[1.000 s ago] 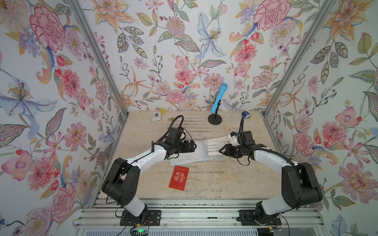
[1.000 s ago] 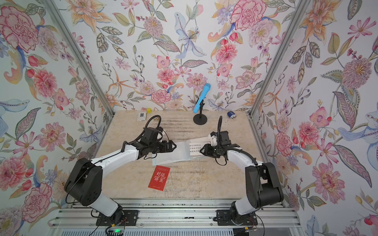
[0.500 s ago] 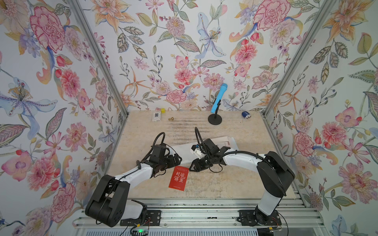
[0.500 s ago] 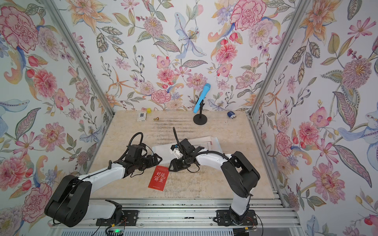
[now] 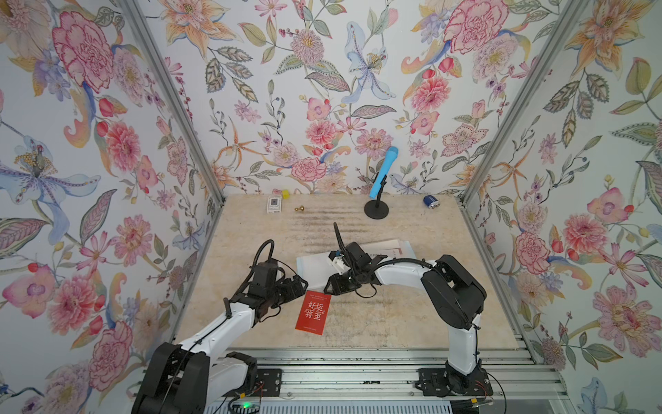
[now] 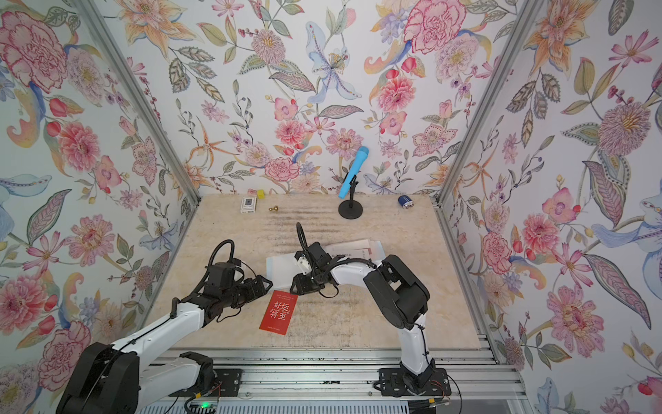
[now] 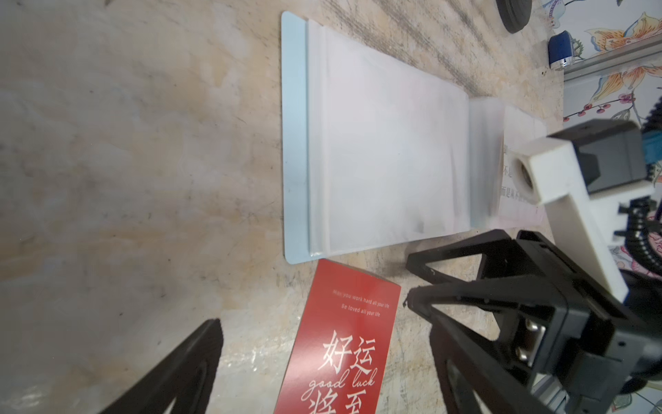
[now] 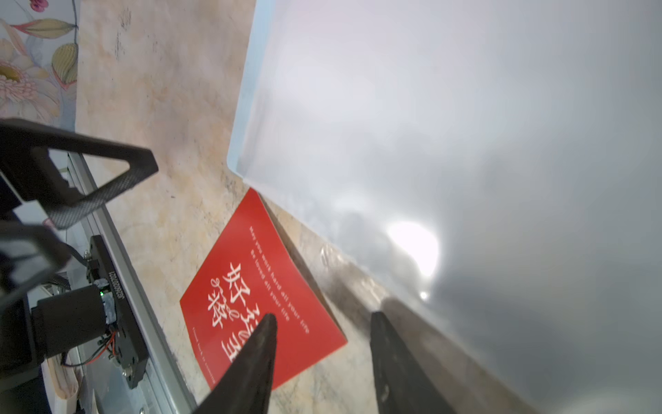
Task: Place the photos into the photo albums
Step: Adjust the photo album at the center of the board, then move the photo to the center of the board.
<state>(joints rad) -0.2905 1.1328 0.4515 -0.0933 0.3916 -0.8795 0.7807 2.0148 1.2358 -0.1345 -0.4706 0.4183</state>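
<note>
A red photo (image 5: 312,312) (image 6: 279,312) with white Chinese lettering lies flat near the table's front. The pale blue photo album (image 5: 310,263) (image 7: 293,143) lies open just behind it, a clear sleeve page (image 8: 430,107) on top. Pale printed photos (image 5: 388,247) (image 7: 519,200) lie at the album's far right end. My left gripper (image 5: 301,285) (image 7: 327,333) is open and low, its fingers on either side of the red photo's album-side end. Just right of that end is my right gripper (image 5: 330,286) (image 8: 322,322), open and empty, with one finger (image 8: 263,344) over the photo's corner.
Along the back wall stand a blue microphone (image 5: 382,172) on a black stand, a small white box (image 5: 274,205) with a black square, a yellow cube (image 5: 285,194), a small brass piece (image 5: 299,208) and a blue cylinder (image 5: 430,201). A metal rail (image 5: 358,358) borders the front.
Both arms have come forward from the album's two ends to the red photo. The left gripper has narrowed slightly; the right gripper's opening is unchanged.
</note>
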